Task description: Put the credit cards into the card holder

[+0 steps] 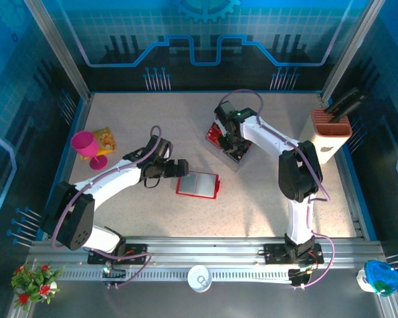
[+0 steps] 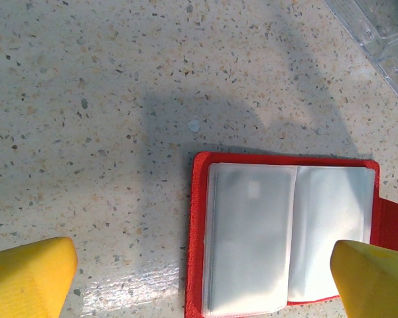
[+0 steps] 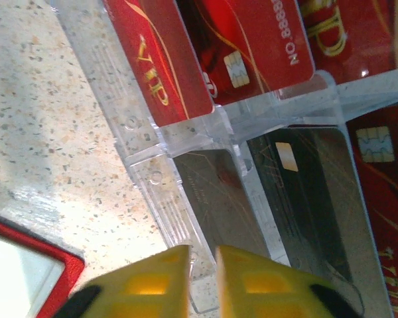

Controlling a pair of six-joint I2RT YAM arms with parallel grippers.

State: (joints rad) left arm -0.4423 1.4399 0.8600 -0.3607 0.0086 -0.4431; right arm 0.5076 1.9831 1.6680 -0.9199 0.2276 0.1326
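Overhead view: the card holder (image 1: 198, 185) lies open on the surface (image 1: 265, 199), pale pockets upward, just beside my left pincer (image 1: 180, 168). My right pincer (image 1: 233, 147) hangs over the clear tray (image 1: 214, 136), further back and apart from the holder.

Left wrist view: the left pincer (image 2: 202, 265) stands wide open and empty, with its yellow fingers (image 2: 26, 278) either side of the card holder (image 2: 285, 232).

Right wrist view: the credit cards (image 3: 252, 40) lie in the clear tray (image 3: 186, 132), red ones in the far compartments and dark ones (image 3: 305, 192) nearer. The right pincer (image 3: 202, 265) is almost closed. I see a slim gap between its fingers (image 3: 152, 281), above the tray's near wall, and no card in it. A corner of the card holder (image 3: 26, 265) shows lower left.
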